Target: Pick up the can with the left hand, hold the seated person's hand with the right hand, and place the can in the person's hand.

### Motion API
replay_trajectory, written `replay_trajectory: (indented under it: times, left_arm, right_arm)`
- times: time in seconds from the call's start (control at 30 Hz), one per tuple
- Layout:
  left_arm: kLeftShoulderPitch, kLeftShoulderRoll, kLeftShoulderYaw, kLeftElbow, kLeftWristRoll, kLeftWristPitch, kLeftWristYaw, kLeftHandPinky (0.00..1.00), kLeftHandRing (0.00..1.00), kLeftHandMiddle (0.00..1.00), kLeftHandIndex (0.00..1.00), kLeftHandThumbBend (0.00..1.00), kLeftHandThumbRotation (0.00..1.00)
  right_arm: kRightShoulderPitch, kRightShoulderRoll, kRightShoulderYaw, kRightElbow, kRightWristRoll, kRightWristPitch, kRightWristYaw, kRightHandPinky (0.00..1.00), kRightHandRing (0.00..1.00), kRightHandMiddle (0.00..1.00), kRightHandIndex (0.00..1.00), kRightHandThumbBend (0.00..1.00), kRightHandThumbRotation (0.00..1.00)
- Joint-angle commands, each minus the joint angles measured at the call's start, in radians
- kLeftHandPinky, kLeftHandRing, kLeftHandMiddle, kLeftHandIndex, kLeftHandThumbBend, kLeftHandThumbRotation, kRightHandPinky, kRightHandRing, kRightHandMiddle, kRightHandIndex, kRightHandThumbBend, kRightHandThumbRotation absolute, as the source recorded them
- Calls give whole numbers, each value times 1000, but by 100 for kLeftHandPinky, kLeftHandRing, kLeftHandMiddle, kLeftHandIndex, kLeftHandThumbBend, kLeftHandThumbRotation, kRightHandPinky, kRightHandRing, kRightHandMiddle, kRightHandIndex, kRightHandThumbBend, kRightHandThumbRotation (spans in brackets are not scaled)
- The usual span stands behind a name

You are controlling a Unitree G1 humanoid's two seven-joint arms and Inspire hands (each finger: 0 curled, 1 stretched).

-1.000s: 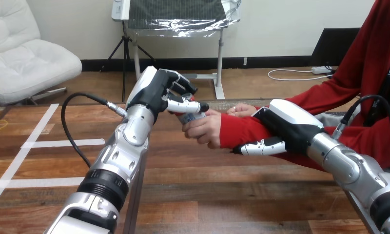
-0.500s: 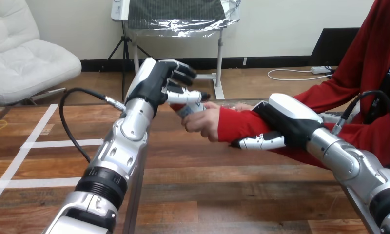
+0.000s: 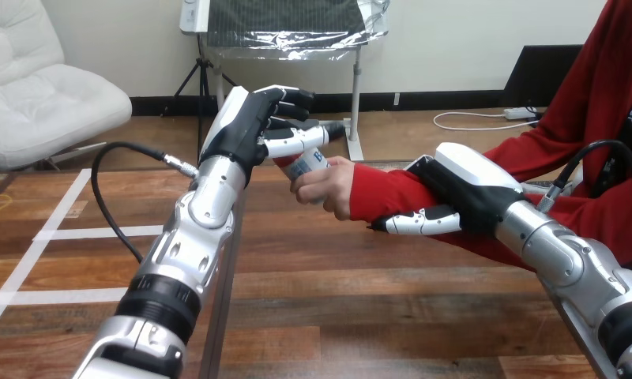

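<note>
The robot's left arm (image 3: 188, 245) reaches up from the bottom left and slants over the table toward the middle, its silver forearm rising to a hand held well above the wood. The left hand (image 3: 252, 126) is turned with its white back toward the left side. Its fingers (image 3: 295, 98) are stretched out nearly straight above the can, off it. One more finger lies straight along the can's upper end, so the hand looks loosened, not clamped.

The can (image 3: 306, 163), red, white and blue, sits tilted just beneath that straight finger, raised off the table. The person's hand (image 3: 329, 186) comes in from the right and is wrapped round the can's lower part, so both hands are at the can.

The right arm (image 3: 566, 260) comes in from the bottom right corner and angles up to the left. The right hand (image 3: 464, 188) lies over the person's red sleeve (image 3: 388, 199), on the forearm just behind the wrist. Its white back is on top and one of its fingers (image 3: 415, 224) reaches along under the sleeve, so the hand is closed round the forearm.

Below all this the wooden table (image 3: 336, 304) shows dark, reddish planks. Strips of white tape (image 3: 99, 232) cross its left side.
</note>
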Motion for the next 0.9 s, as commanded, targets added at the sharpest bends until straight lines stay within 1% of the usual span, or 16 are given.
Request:
replay_trajectory:
  times: [0.0, 0.03, 0.1, 0.3, 0.37, 0.4, 0.5, 0.67, 0.87]
  left_arm:
    - [13, 29, 21, -83, -9, -17, -6, 70, 76, 77, 79, 71, 66]
    - [20, 30, 22, -94, -11, -14, -9, 71, 76, 77, 80, 71, 67]
    - [27, 32, 23, -108, -12, -10, -12, 72, 78, 79, 81, 70, 69]
    - [59, 37, 33, -155, -20, 3, -18, 74, 81, 83, 83, 69, 72]
    - [72, 36, 38, -179, -24, 13, -20, 75, 82, 84, 84, 69, 73]
    - [76, 36, 40, -186, -25, 17, -20, 76, 83, 85, 84, 68, 74]
    - [93, 38, 45, -211, -26, 23, -21, 77, 85, 87, 85, 68, 75]
    - [123, 38, 58, -255, -28, 41, -23, 79, 86, 87, 86, 70, 77]
    - [154, 43, 65, -302, -30, 59, -27, 80, 87, 87, 85, 70, 80]
  right_arm:
    - [-96, 57, -11, -75, 24, -10, 12, 31, 36, 41, 43, 72, 62]
    - [-95, 51, -5, -84, 15, 1, 17, 32, 37, 42, 45, 74, 63]
    - [-94, 46, 2, -96, 5, 13, 24, 39, 46, 51, 53, 80, 67]
    - [-86, 33, 11, -120, -8, 28, 39, 51, 60, 63, 67, 92, 75]
    - [-84, 30, 12, -126, -8, 37, 54, 54, 64, 67, 71, 95, 78]
    - [-84, 29, 12, -128, -8, 40, 59, 58, 67, 70, 74, 97, 80]
    - [-81, 24, 14, -137, -9, 47, 77, 62, 71, 73, 78, 98, 84]
    - [-76, 18, 16, -145, -9, 43, 94, 66, 76, 77, 82, 100, 90]
    - [-72, 13, 14, -145, -2, 29, 117, 68, 77, 79, 84, 100, 93]
